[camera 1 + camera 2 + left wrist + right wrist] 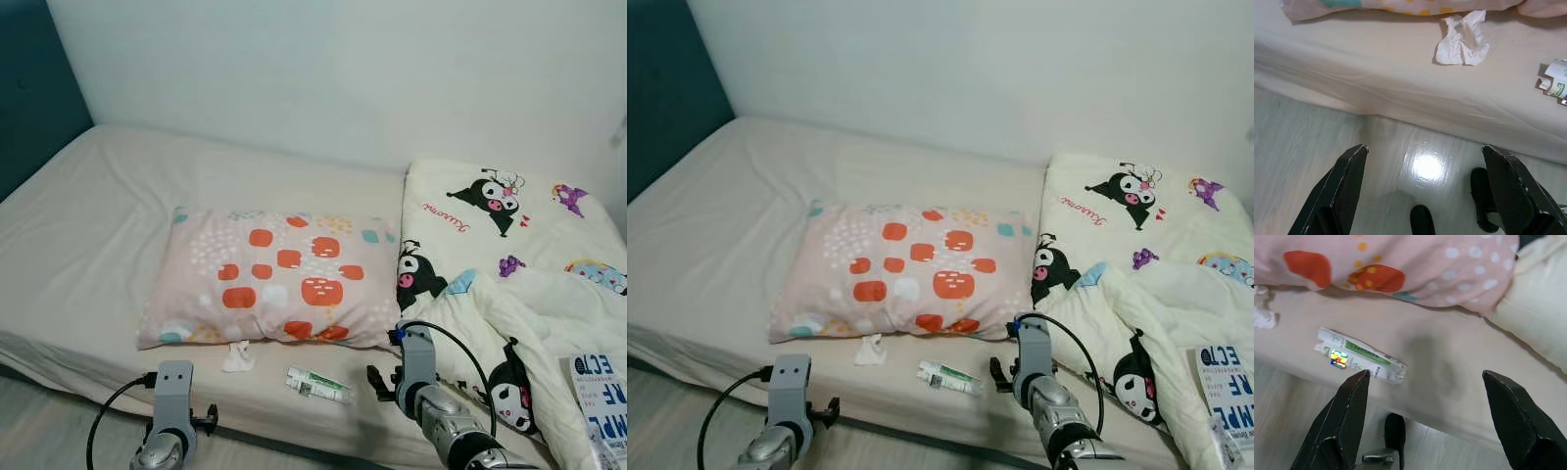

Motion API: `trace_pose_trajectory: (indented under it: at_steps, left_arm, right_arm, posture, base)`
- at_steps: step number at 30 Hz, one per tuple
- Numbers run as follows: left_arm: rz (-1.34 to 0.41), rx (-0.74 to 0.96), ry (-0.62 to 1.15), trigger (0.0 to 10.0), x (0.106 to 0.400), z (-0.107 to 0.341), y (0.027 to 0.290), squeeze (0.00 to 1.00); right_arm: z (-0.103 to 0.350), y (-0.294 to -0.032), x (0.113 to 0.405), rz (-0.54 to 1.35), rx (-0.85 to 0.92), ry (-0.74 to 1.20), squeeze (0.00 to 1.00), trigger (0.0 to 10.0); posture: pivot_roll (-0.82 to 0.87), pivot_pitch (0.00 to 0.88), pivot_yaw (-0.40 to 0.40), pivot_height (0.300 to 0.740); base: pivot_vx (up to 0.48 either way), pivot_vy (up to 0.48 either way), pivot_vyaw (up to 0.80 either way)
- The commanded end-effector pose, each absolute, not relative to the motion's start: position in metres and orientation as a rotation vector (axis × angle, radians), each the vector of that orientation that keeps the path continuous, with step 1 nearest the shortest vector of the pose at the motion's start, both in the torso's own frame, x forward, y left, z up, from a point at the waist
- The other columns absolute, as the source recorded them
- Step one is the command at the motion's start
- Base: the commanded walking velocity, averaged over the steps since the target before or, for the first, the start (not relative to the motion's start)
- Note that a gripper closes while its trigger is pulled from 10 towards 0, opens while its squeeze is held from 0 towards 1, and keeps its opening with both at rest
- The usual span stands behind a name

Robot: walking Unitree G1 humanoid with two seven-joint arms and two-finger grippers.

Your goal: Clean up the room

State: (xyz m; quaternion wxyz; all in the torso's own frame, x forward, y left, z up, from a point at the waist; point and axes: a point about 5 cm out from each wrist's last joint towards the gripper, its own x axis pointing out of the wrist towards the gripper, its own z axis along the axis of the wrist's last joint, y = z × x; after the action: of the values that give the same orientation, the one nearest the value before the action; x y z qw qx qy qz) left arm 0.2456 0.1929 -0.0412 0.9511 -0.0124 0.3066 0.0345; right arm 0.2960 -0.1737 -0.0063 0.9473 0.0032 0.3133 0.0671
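The bed (pixel 118 225) takes up most of the room in front of the robot, covered in a pale sheet and pushed against a white wall. On its right half lies a rumpled cream duvet (pixel 519 284) printed with black cartoon figures, and a printed paper or bag (pixel 600 397) rests on the duvet's near corner. In the middle sits a pink pillow (pixel 274 279) with orange and white spots, lying flat.

Both arms are raised forward at the near edge of the bed. The left arm reaches up from below the mattress edge, its left claw (pixel 1425 191) hanging over the shiny floor just short of the bed, fingers spread wide apart. The right arm is bent in from the right, beside the duvet's fold, and the right claw (pixel 1427 421) hovers over the sheet, also spread wide and holding nothing.

In front of the pillow lies a white-and-green crumpled tube (pixel 318 385), near the right claw. A crumpled white tissue (pixel 238 357) sits just beside the pillow's front edge, to the tube's left.
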Motion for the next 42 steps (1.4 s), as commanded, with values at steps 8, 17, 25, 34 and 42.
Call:
trace_pose_trajectory:
  at_steps: [8,17,25,34,42]
  left_arm:
    - [-0.002,-0.005,0.485,10.0,0.271,-0.020,0.177,0.00]
    - [-0.057,0.034,0.338,10.0,0.301,0.010,0.163,0.00]
    - [-0.074,0.090,0.256,10.0,0.318,0.029,0.152,0.00]
    - [-0.149,0.096,0.139,10.0,0.335,0.055,0.131,0.00]
    - [-0.263,0.124,0.091,10.0,0.343,0.069,0.104,0.00]
  right_arm:
    - [0.000,-0.165,0.303,0.191,-0.050,0.622,0.00,10.0]
    - [0.005,-0.162,0.307,0.203,-0.026,0.593,0.00,10.0]
    - [0.005,-0.159,0.307,0.227,-0.020,0.582,0.00,10.0]
    - [0.007,-0.151,0.308,0.263,-0.009,0.560,0.00,10.0]
    - [0.013,-0.146,0.309,0.303,0.000,0.486,0.00,10.0]
  posture:
    - [-0.10,0.099,-0.059,0.651]
    - [-0.11,0.106,-0.052,0.616]
    - [-0.12,0.115,-0.045,0.596]
    - [-0.14,0.135,-0.040,0.571]
    - [-0.21,0.197,-0.035,0.541]
  base:
    - [0.000,0.000,0.00]
    - [0.000,0.000,0.00]
    - [0.000,0.000,0.00]
    - [0.000,0.000,0.00]
    - [0.000,0.000,0.00]
